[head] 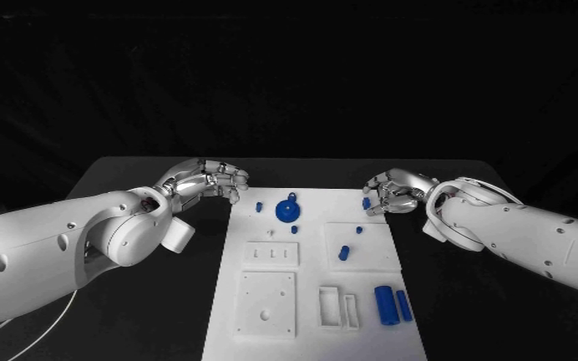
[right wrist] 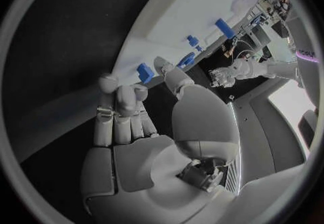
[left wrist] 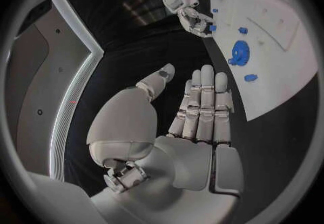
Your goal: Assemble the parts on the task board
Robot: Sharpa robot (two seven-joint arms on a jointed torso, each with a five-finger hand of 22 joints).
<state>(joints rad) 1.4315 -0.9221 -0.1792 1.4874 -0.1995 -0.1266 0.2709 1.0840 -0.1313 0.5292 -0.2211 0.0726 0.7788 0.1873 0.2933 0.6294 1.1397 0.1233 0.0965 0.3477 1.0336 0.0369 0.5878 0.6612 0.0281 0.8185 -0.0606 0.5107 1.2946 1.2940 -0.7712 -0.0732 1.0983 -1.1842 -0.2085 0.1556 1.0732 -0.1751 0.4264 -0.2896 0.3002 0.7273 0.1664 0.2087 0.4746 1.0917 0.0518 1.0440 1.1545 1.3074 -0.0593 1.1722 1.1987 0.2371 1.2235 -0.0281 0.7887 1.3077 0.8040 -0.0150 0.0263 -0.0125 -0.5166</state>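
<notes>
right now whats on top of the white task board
On the task board: a blue gear, small blue pegs and two blue cylinders at its near right corner. The right hand partly hides one blue part at its far right edge.

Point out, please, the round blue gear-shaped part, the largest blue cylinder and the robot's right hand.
Round blue gear-shaped part (head: 288, 211): head view, on its flat face.
Largest blue cylinder (head: 387, 304): head view, middle of its side.
Right hand (head: 392, 193): head view, on its curled fingers.

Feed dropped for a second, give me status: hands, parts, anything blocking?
Left hand open, off the task board. Right hand open at the board's edge beside a small blue part. Blue gear untouched. Nothing blocking.
</notes>
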